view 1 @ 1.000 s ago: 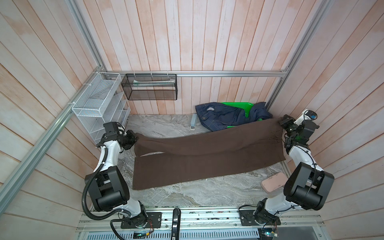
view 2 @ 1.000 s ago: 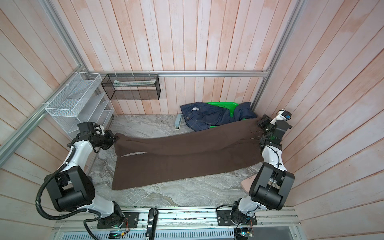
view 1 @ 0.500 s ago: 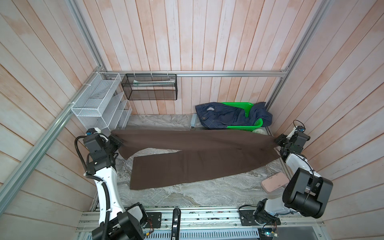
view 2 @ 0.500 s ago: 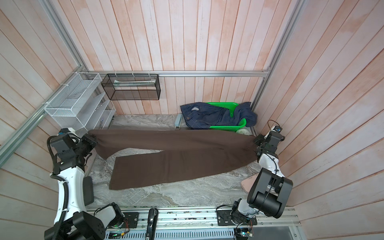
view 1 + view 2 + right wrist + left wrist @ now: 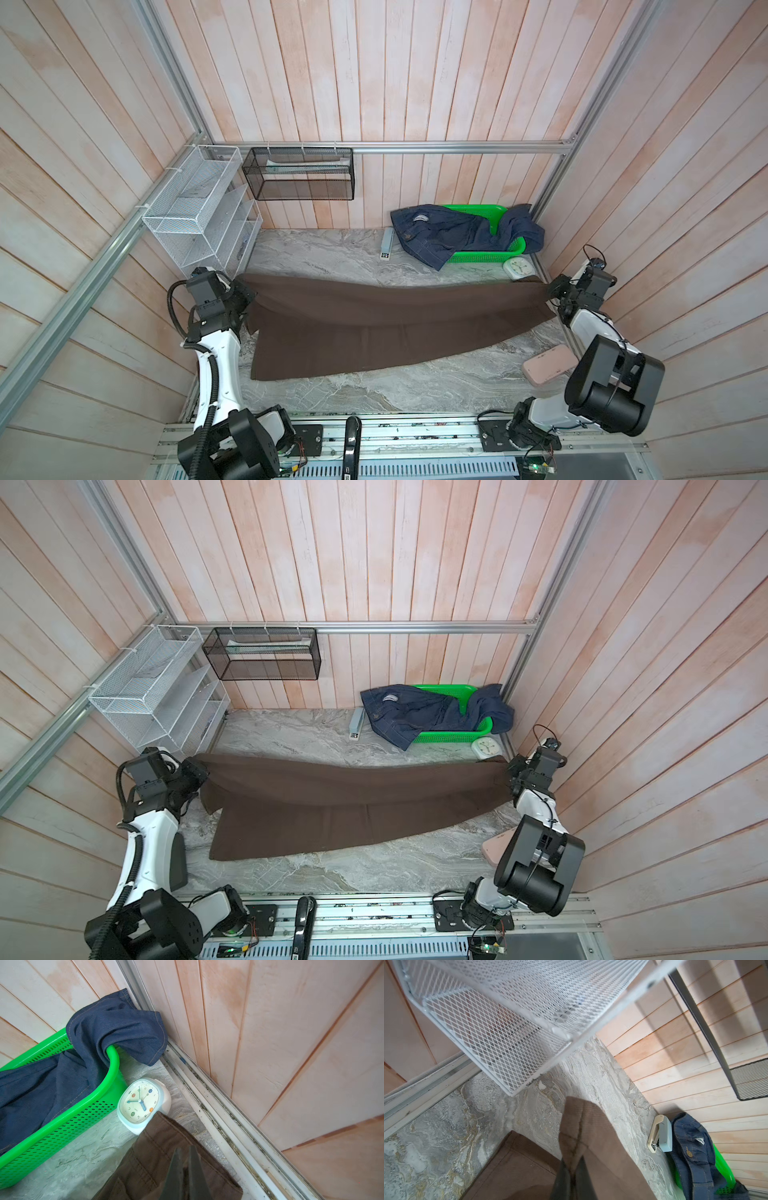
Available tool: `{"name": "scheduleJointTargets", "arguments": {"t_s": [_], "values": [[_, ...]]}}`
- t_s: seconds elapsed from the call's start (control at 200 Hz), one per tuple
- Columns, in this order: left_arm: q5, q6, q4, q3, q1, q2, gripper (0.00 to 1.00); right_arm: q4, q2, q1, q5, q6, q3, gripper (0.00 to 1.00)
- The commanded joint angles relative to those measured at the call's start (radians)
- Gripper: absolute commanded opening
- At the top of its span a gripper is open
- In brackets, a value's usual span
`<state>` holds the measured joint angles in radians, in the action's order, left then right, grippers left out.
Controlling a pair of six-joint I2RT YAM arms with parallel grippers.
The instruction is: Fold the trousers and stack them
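Trousers (image 5: 395, 332) hung between our two pinches. The left gripper (image 5: 246, 296) was clamped on a leg hem and the right gripper (image 5: 549, 291) on the waistband corner, fingers (image 5: 560, 1182) pressed tight on cloth. Within the last second we had kept the far edge off the table (image 5: 415, 395), lowered its right end and started it nearward, so the lengthwise fold looked underway. Dark brown and soft, they sagged mid-span from left to right, with the near leg flat.
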<state>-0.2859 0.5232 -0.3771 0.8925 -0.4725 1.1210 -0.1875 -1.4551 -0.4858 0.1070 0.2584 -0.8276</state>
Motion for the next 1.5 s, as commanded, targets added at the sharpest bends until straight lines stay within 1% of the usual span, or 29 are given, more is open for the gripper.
{"name": "scheduleJointTargets", "arguments": {"t_s": [0.0,0.14,0.225,0.315,0.375,0.44,0.53,0.735,0.905,0.995,1.075,1.23,1.34,1.495], "values": [[0.015,-0.013,0.035,0.023,0.005,0.012,0.0,-0.03,-0.021,0.001,0.04,-0.001,-0.046,0.0],[0.009,0.002,0.065,0.061,0.023,0.019,0.0,-0.047,-0.069,0.035,0.05,0.005,-0.141,0.0],[0.013,0.012,0.079,0.106,0.031,0.042,0.0,-0.041,-0.129,0.069,0.064,0.01,-0.239,0.0],[0.004,0.024,0.101,0.162,0.034,0.077,0.0,-0.054,-0.193,0.108,0.105,0.02,-0.345,0.0],[0.003,0.029,0.115,0.194,0.034,0.092,0.0,-0.085,-0.217,0.125,0.136,0.033,-0.391,0.0],[0.007,0.025,0.118,0.223,0.035,0.098,0.0,-0.148,-0.22,0.13,0.155,0.063,-0.401,0.0],[0.02,0.015,0.135,0.223,0.035,0.085,0.0,-0.207,-0.221,0.129,0.166,0.062,-0.387,0.0],[0.007,-0.005,0.162,0.116,0.034,0.064,0.0,-0.211,-0.24,0.128,0.148,0.002,-0.301,0.0],[0.013,-0.026,0.154,0.017,0.034,0.021,0.0,-0.193,-0.226,0.124,0.081,-0.092,-0.183,0.0],[0.031,-0.041,0.134,-0.018,0.035,-0.007,0.0,-0.167,-0.217,0.123,0.043,-0.153,-0.138,0.0],[0.041,-0.044,0.13,-0.047,0.035,-0.038,0.0,-0.146,-0.208,0.119,0.016,-0.181,-0.108,0.0],[0.068,-0.023,0.117,-0.098,0.035,-0.11,0.0,-0.147,-0.152,0.104,0.012,-0.179,-0.039,0.0],[0.114,-0.01,0.084,-0.124,0.035,-0.17,0.0,-0.136,-0.106,0.091,-0.012,-0.184,0.0,0.0],[0.161,-0.001,0.041,-0.162,0.035,-0.213,0.0,-0.132,-0.054,0.062,-0.053,-0.183,0.07,0.0]]}}
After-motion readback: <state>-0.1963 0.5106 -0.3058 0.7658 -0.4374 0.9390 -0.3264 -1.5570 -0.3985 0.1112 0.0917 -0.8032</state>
